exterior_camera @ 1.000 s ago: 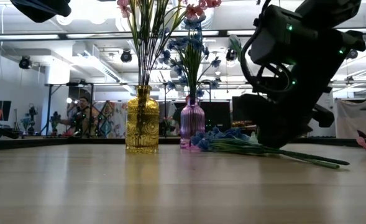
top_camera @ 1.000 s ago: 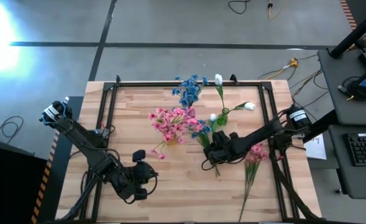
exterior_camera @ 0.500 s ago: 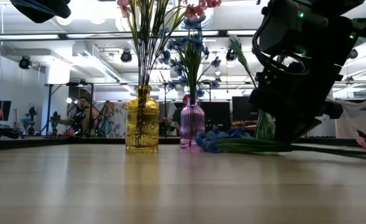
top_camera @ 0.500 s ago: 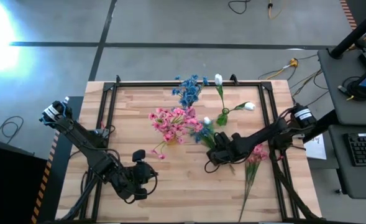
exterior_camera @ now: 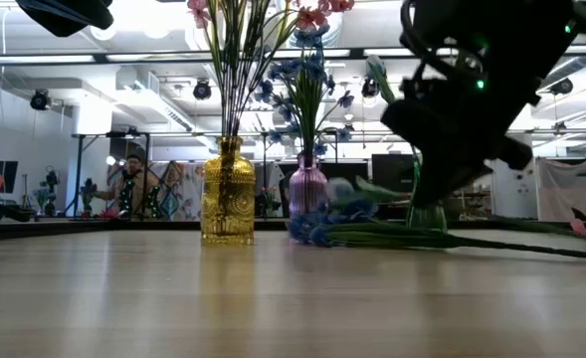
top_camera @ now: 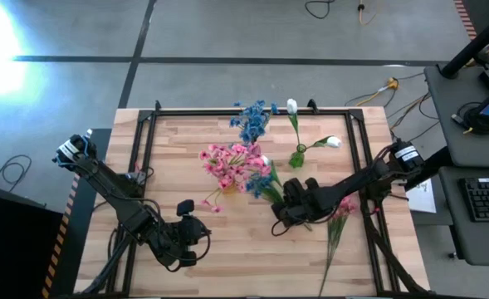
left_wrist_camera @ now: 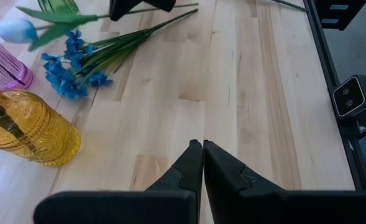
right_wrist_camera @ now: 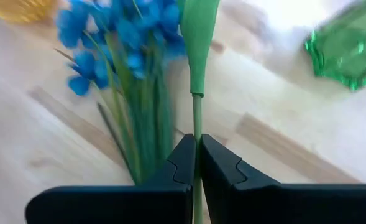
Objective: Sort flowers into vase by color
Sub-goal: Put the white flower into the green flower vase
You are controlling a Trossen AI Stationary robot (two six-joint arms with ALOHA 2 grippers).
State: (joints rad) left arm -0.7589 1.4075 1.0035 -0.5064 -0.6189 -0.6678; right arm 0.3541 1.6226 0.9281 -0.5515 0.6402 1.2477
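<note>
My right gripper (top_camera: pixel 287 209) is shut on a white-budded flower, whose bud (left_wrist_camera: pixel 13 28) and long leaf (right_wrist_camera: pixel 199 37) point toward the vases. A blue spray (top_camera: pixel 266 186) lies flat on the table under it. A yellow vase (exterior_camera: pixel 227 194) holds pink flowers (top_camera: pixel 227 163). A purple vase (exterior_camera: pixel 307 189) holds blue flowers (top_camera: pixel 252 118). A green vase (top_camera: pixel 297 157) holds white buds. A pink spray (top_camera: pixel 340 209) lies on the table at the right. My left gripper (left_wrist_camera: pixel 202 147) hovers shut over the near left. My right gripper pinches the white flower's thin green stem (right_wrist_camera: pixel 197 118) between its two fingers, just below the leaf. The fingers slant down from the table's right and lie roughly along the stem. The bud end (exterior_camera: pixel 338 189) is raised above the blue spray.
The three vases stand close together at the table's middle and far side. A black frame rail (top_camera: pixel 149 133) runs along the table's edges. Bare wood (left_wrist_camera: pixel 257 93) stretches across the near half between the two arms.
My right gripper has shut on the white flower's stem, then risen and gone a little toward the table's near side. The bud end has lifted off the table and swung left toward the yellow vase. The blue spray has slid a little left.
</note>
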